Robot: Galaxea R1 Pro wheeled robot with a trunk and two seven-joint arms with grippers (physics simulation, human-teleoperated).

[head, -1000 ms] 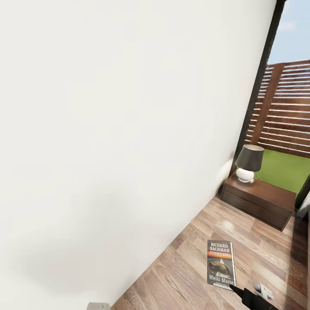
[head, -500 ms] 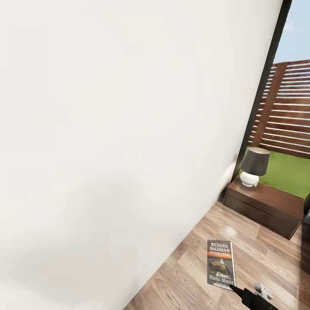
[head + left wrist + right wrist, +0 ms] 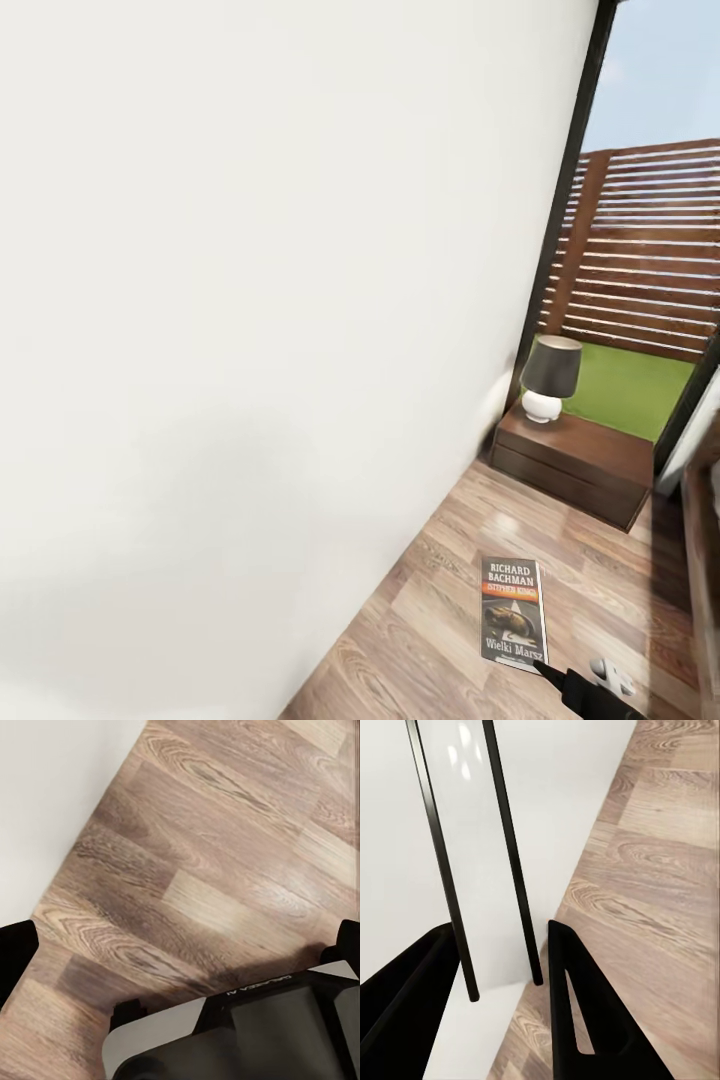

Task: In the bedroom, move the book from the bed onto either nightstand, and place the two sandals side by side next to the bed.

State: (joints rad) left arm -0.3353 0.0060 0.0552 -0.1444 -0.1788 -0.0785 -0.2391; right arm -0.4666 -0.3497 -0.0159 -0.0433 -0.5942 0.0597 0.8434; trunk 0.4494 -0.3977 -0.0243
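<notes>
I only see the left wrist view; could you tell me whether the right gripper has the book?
Observer: Yes, the right wrist view shows the book edge-on between the right gripper's fingers.
Operator: Thank you. Is a nightstand in sight?
Observer: Yes, the head view shows the nightstand ahead, against the wall by the window.
Operator: Is anything on it?
Observer: A lamp stands at its end nearest the wall.
</notes>
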